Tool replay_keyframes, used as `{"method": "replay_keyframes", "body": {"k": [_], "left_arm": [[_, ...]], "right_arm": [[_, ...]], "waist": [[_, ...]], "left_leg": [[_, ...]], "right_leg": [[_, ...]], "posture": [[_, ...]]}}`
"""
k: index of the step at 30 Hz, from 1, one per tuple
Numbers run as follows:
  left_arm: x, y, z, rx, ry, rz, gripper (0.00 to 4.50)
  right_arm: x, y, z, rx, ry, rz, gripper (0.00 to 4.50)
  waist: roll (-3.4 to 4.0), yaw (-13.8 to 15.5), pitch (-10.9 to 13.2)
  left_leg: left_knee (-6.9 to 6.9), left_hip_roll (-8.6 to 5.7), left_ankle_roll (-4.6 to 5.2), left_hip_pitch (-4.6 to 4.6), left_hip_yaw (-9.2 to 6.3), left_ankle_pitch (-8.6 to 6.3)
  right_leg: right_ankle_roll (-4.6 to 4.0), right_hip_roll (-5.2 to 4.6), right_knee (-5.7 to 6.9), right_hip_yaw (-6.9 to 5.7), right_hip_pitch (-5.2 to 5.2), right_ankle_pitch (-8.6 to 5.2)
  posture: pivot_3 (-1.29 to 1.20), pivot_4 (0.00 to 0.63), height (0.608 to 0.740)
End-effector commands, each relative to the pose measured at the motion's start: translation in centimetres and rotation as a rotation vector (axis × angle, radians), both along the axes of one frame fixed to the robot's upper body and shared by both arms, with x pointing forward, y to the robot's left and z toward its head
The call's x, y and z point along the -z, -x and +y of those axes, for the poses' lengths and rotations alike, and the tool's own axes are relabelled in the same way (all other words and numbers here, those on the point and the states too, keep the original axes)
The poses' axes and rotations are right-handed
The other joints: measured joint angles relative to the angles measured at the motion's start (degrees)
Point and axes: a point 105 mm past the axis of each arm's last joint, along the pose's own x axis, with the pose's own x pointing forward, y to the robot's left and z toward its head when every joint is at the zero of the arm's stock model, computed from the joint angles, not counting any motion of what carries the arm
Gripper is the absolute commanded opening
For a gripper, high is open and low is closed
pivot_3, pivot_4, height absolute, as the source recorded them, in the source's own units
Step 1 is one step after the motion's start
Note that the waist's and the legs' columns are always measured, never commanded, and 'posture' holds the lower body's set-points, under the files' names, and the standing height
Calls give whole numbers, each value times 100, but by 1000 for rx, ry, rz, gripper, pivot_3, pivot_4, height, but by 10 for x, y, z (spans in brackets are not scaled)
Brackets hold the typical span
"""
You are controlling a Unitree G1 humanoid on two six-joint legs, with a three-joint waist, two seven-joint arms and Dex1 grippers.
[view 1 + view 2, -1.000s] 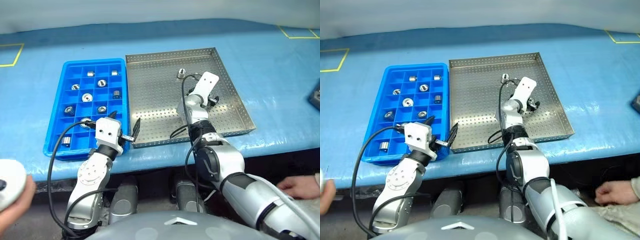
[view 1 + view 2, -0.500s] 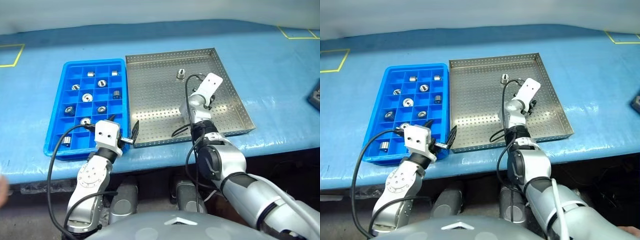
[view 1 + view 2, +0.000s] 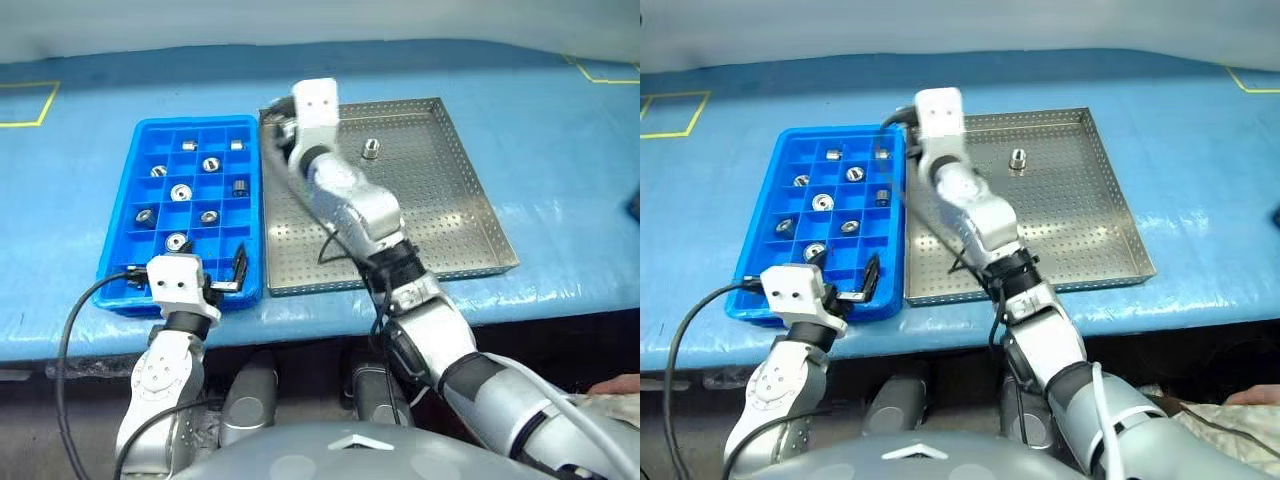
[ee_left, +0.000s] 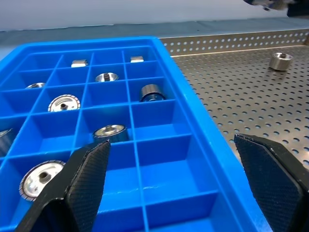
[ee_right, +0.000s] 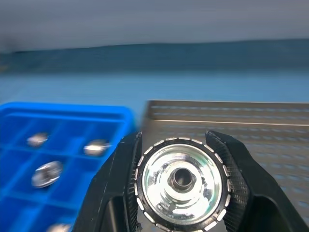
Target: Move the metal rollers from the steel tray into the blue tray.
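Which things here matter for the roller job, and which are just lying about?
Job: roller in the shut right gripper; one roller left in the steel tray; blue tray holding rollers.
Lying about: blue table cover; yellow tape.

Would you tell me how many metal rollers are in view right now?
11 metal rollers: nine in separate compartments of the blue tray, one on the steel tray, one clamped in the right gripper. The left gripper may hide another.

**Rollers and two trays**

We list a grey perforated steel tray [image 3: 440,215] holding one upright roller [image 3: 370,149], touching a blue tray [image 3: 133,190] with shiny rollers [image 3: 181,192] in separate compartments. We note one ridged roller [image 5: 182,181] clamped in the right gripper [image 5: 181,193].
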Motion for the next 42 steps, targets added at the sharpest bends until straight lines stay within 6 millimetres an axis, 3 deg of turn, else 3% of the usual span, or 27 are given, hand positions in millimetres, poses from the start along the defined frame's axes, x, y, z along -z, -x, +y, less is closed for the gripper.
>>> {"method": "replay_keyframes", "body": {"k": [1,4,7,12,21,29,30,35,42], "left_arm": [[-19,9,3,-15,-26,-84,4500],[-17,16,0,21,-47,-85,4500],[-16,20,-9,82,-32,-78,4500],[-14,20,-15,120,-33,-74,4500],[-12,14,-23,167,-35,-67,4500],[-12,11,-25,200,-38,-65,4500],[-12,11,-26,204,-38,-64,4500],[-12,7,-28,230,-34,-58,4500],[-10,2,-37,281,-23,-50,4500]], "right_arm": [[-6,67,61,-392,-54,-28,1737],[16,91,67,-541,-2,18,1737],[31,100,66,-593,36,52,1737],[51,96,56,-561,129,67,1737],[62,77,30,-457,175,117,1737],[66,70,18,-398,177,134,4336],[63,68,16,-381,165,126,4451],[44,41,-5,-189,48,85,4451],[37,-29,-74,262,16,21,4451]], "waist": [[-2,104,0],[-3,234,-1],[-4,318,-1],[-3,339,-1],[-4,321,-1],[-4,264,-1],[-4,258,-1],[-4,240,-1],[-4,170,-1]], "left_leg": [[-1,0,0,-2,-2,0],[3,-3,-1,-8,-3,-1],[14,-4,-3,-10,-3,-1],[28,-3,-4,-14,-3,-1],[11,-3,-6,-22,-2,-2],[15,-3,-6,-19,-3,-2],[16,-3,-6,-19,-3,-2],[17,-3,-6,-19,-3,-2],[27,-4,-6,-19,3,-1]], "right_leg": [[1,-1,0,-2,0,-2],[10,-4,-8,-5,0,-7],[12,-5,-9,-6,0,-8],[13,-5,-4,-10,-5,-8],[13,-5,-8,-12,-13,-7],[13,-5,-7,-13,-9,-7],[13,-5,-7,-13,-9,-7],[14,-5,-6,-13,-8,-7],[20,-5,-6,-9,-5,-3]], "posture": [[405,150,740],[411,150,740],[411,150,740],[402,150,740],[355,150,740],[330,150,740],[327,150,740],[301,150,740],[283,150,740]]}}
